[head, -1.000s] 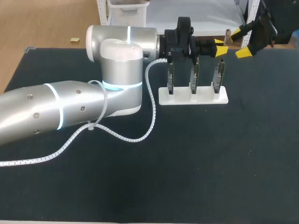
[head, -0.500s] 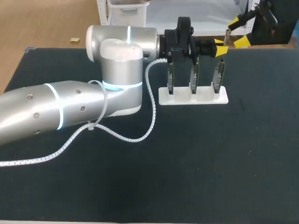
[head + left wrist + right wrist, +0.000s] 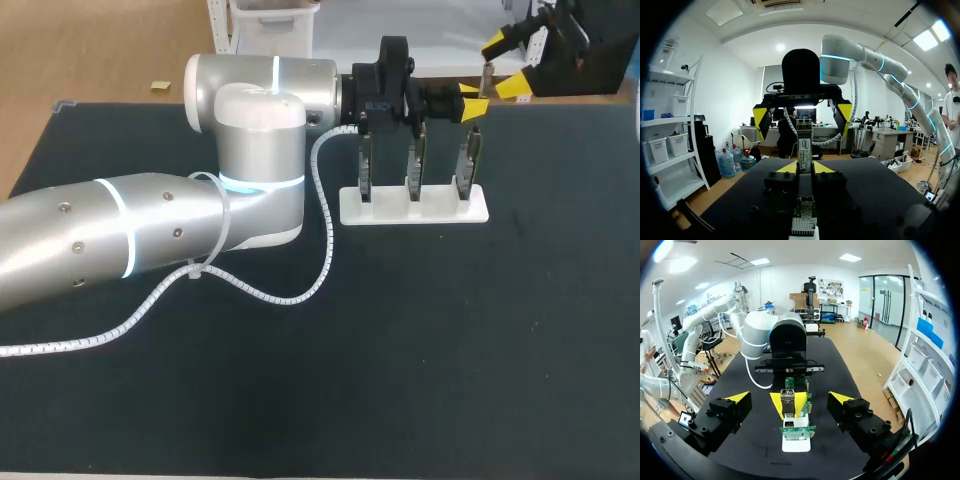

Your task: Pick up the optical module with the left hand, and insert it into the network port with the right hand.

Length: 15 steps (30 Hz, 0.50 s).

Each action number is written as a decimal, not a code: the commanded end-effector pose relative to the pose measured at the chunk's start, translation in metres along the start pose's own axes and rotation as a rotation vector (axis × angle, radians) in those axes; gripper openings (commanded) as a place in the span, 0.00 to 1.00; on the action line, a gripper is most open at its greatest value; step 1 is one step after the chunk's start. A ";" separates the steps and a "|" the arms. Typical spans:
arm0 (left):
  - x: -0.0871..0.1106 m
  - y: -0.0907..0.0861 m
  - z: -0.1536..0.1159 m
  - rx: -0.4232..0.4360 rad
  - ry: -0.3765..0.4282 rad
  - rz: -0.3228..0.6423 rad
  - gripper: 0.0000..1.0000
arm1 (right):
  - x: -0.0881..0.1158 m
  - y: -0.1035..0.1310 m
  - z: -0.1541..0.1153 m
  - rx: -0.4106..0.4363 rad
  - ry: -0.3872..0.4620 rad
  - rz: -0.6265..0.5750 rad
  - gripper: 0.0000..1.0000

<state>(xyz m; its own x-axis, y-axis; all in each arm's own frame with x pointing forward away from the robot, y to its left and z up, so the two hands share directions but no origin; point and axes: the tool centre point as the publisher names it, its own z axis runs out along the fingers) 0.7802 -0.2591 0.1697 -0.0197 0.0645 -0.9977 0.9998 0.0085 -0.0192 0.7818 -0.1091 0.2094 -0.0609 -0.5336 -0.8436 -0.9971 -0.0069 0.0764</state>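
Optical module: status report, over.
Left claw shut on optical module, above white rack. Right claw open, facing it, apart. Nothing between them.

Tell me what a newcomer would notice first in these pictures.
A big silver arm stretches across the dark table from the left. The left hand pinches a small module by a white stand of upright boards, while the right hand hangs open at the far right corner.

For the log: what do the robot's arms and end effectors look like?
Both arms are rounded silver-grey tubes with glowing bluish rings at the joints: the left arm, the right arm. A white spiral-wrapped cable runs along the left one. The left end effector and right end effector are black, each with two yellow-tipped fingers.
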 end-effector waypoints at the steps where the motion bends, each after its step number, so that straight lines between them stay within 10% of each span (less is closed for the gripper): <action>1: 0.000 0.001 0.001 0.001 -0.001 0.001 0.00 | -0.002 0.000 0.001 -0.014 -0.013 0.014 1.00; 15: 0.000 0.001 0.001 0.001 -0.001 0.001 0.00 | -0.007 0.002 0.006 -0.027 0.012 0.021 1.00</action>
<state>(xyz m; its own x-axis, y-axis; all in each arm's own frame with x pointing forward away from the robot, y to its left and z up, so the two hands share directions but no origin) 0.7802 -0.2591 0.1697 -0.0198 0.0644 -0.9977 0.9998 0.0086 -0.0192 0.7784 -0.1025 0.2118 -0.0807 -0.5417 -0.8367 -0.9942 -0.0166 0.1067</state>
